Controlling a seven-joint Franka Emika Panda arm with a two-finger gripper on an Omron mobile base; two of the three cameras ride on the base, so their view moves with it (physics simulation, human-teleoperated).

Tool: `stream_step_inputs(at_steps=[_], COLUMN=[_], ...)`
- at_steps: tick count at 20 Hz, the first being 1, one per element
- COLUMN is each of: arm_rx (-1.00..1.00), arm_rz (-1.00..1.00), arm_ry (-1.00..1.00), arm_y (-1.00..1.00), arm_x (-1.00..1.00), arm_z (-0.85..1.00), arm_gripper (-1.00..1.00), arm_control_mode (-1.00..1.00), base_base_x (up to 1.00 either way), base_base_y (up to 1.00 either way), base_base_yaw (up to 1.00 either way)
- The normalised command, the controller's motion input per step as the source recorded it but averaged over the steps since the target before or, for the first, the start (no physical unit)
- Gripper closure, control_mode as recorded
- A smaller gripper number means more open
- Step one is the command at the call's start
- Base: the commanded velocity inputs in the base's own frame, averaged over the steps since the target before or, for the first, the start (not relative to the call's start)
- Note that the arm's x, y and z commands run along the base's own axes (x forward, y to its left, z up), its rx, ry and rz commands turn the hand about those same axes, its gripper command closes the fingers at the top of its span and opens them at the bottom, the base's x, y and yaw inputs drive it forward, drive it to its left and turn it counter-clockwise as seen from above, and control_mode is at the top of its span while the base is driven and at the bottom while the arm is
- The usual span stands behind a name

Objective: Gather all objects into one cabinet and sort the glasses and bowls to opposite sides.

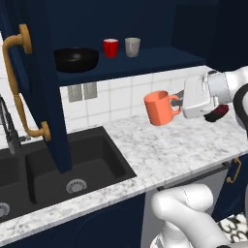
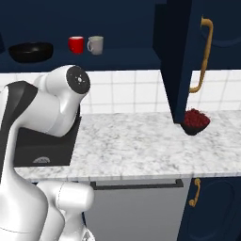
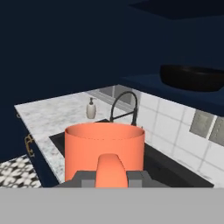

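Note:
My gripper [image 1: 178, 102] is shut on the handle of the orange mug [image 1: 160, 107], which hangs upright in the air above the marble counter, below and in front of the cabinet shelf [image 1: 160, 57]. In the hand view the mug [image 3: 104, 148] stands right ahead of the gripper [image 3: 113, 177], with its handle between the fingers. On the shelf the black bowl [image 1: 76, 59] sits at the left, with the red cup [image 1: 111, 48] and the pale grey cup [image 1: 132, 47] side by side near the middle. The right base view also has the bowl [image 2: 31, 52], red cup [image 2: 76, 44] and grey cup [image 2: 95, 44].
The cabinet's left door with its brass handle [image 1: 17, 82] stands open over the black sink [image 1: 72, 164] and faucet [image 1: 7, 126]. The right door [image 2: 181, 56] hangs open above a small dark bowl of red fruit [image 2: 195, 121]. The black sink [image 2: 44, 146] sits behind the arm.

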Motion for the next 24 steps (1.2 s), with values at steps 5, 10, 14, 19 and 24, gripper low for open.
stream_step_inputs(at_steps=[5,10,14,19,24], arm_rx=[0.0,-0.01,-0.04,0.0,0.03], arm_rz=[0.0,-0.03,-0.21,-0.26,-0.27], arm_ry=[0.0,-0.06,-0.08,0.0,0.01], arm_y=[0.0,0.0,0.0,-0.13,-0.35], arm_x=[0.0,0.09,0.41,0.67,0.61], arm_z=[0.0,0.0,0.06,0.26,0.68], arm_gripper=[1.0,1.0,1.0,1.0,1.0], arm_control_mode=[1.0,-1.0,-1.0,-1.0,-1.0], base_base_x=[0.21,0.03,0.0,0.0,0.0], base_base_y=[0.0,-0.01,0.0,0.0,0.0], base_base_yaw=[0.07,0.0,0.0,0.0,0.0])
